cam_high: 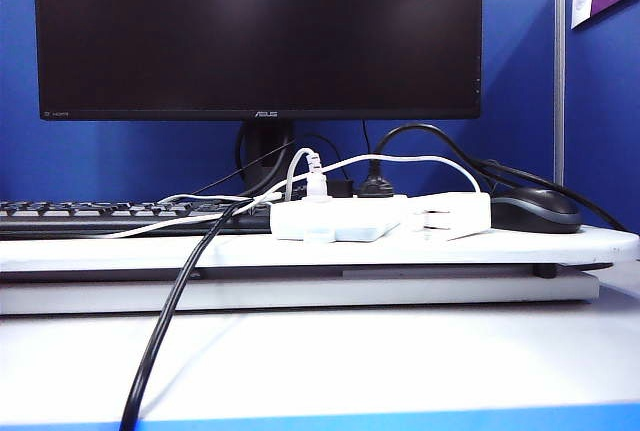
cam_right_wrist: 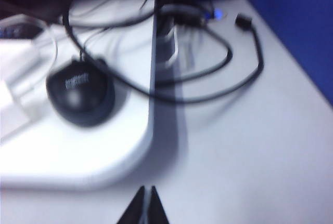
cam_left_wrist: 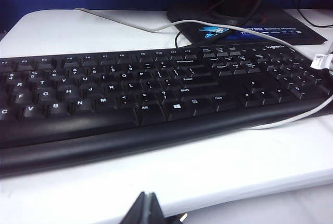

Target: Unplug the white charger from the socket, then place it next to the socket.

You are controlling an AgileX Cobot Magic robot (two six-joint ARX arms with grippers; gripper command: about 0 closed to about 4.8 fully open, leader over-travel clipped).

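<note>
- My left gripper (cam_left_wrist: 151,208) hangs low in front of the raised white desk board (cam_high: 560,243), fingertips pressed together on nothing. Ahead of it lies only the black full-size keyboard (cam_left_wrist: 156,94), so nothing of the task is within easy reach of this arm.
- Past the keyboard's far end, off toward my other hand, sits the flat white rectangular power strip (cam_high: 335,219), its long side running across me. A small white-grey plug (cam_high: 316,183) and a black plug (cam_high: 375,187) stand in its top.
- The plain white rectangular charger block (cam_high: 455,213) lies flat on the board, touching the strip's far end. Its long axis runs in line with the strip, and its thin white cable (cam_high: 400,160) arches back over the strip. From here I cannot tell whether its prongs are seated; it looks unplugged and set beside the strip.
- My right gripper (cam_right_wrist: 145,206) is also closed and empty, low by the board's rounded corner, pointing forward. The black oval mouse (cam_right_wrist: 80,93) is ahead and inward of it, and the charger just inward of the mouse. I judge this the nearer arm.
</note>
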